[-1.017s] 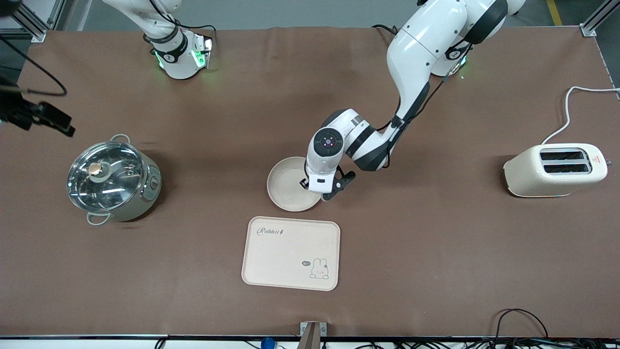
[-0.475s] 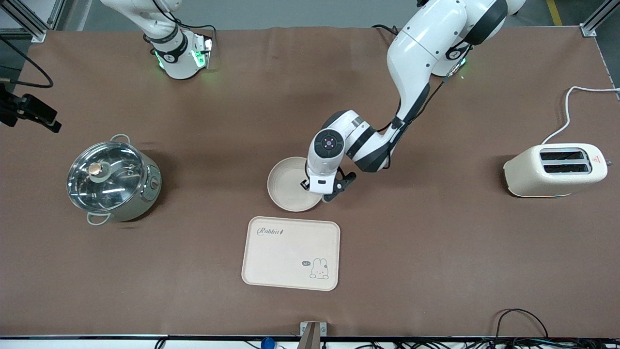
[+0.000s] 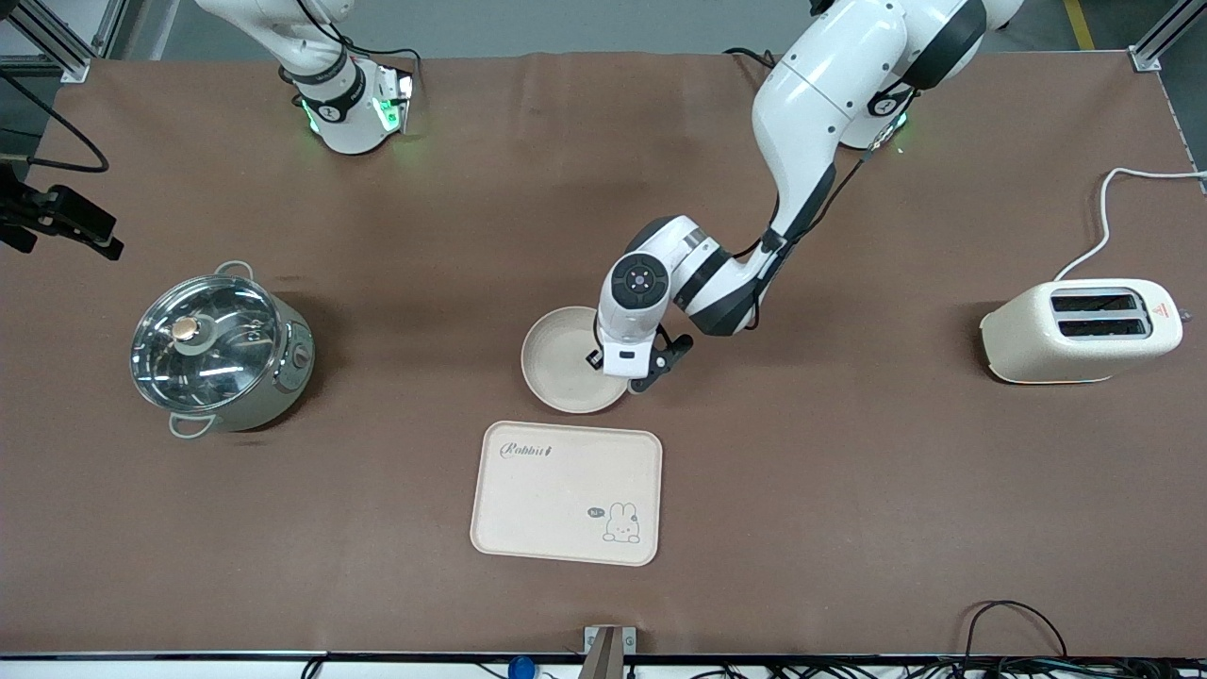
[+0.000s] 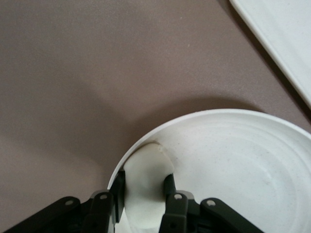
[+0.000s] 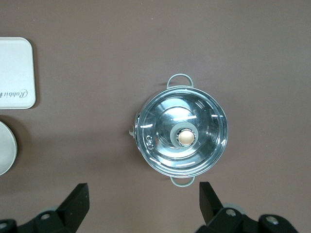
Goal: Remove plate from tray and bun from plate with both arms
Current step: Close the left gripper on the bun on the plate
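Note:
The round cream plate (image 3: 561,363) is at the middle of the table, just farther from the front camera than the tray. My left gripper (image 3: 608,363) is closing on the bun on the plate at the side toward the left arm's end. In the left wrist view the gripper (image 4: 144,187) has one finger on each side of the bun. My right gripper (image 3: 66,226) is up in the air at the right arm's end of the table. In the right wrist view it (image 5: 144,196) is open and empty, high above the pot. The bun is seen only in the left wrist view.
The rectangular cream tray (image 3: 566,490) with the rabbit drawing lies nearer to the front camera than the plate. A steel pot (image 3: 219,341) with a glass lid stands toward the right arm's end. A cream toaster (image 3: 1084,330) stands toward the left arm's end.
My right gripper has drifted toward the table's edge at the right arm's end. My left gripper and the plate have hardly moved.

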Robot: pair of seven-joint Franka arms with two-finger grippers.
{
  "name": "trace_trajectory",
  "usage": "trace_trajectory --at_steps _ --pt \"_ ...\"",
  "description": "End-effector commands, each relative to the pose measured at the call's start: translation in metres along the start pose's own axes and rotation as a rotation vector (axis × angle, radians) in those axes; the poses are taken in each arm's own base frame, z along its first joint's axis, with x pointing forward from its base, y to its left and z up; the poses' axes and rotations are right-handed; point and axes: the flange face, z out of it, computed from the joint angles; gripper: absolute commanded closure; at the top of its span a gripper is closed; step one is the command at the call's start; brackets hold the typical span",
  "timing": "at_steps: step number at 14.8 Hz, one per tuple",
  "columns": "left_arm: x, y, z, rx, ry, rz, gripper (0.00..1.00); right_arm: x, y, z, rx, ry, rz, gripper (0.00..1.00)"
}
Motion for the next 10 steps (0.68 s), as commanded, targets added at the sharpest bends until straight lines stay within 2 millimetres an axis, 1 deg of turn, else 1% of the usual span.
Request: trace_trajectory --at_steps 1,4,6,7,9,10 --pt "-0.001 0.003 -0.001 0.004 0.014 -0.013 0.74 -0.006 0.005 -0.001 0.014 -0.01 -0.006 0.0" --pt "0.0 0.004 -0.015 0.006 0.017 -0.015 0.74 -0.006 0.003 -0.002 0.014 -0.013 -0.008 0.0" --pt "0.005 0.002 -0.036 0.023 0.023 -0.02 0.74 -0.006 0.003 -0.002 0.014 -0.013 -0.011 0.0" --pt "0.008 0.003 -0.055 0.022 0.03 -0.024 0.74 -0.006 0.003 -0.002 0.014 -0.013 -0.011 0.0" --pt "0.024 0.001 -0.087 0.033 0.039 -0.044 0.74 -0.007 0.0 -0.001 0.014 -0.019 -0.017 0.0" --pt "0.04 -0.003 -0.111 0.026 0.052 -0.057 0.74 -0.008 0.001 0.0 0.014 -0.028 -0.019 0.0"
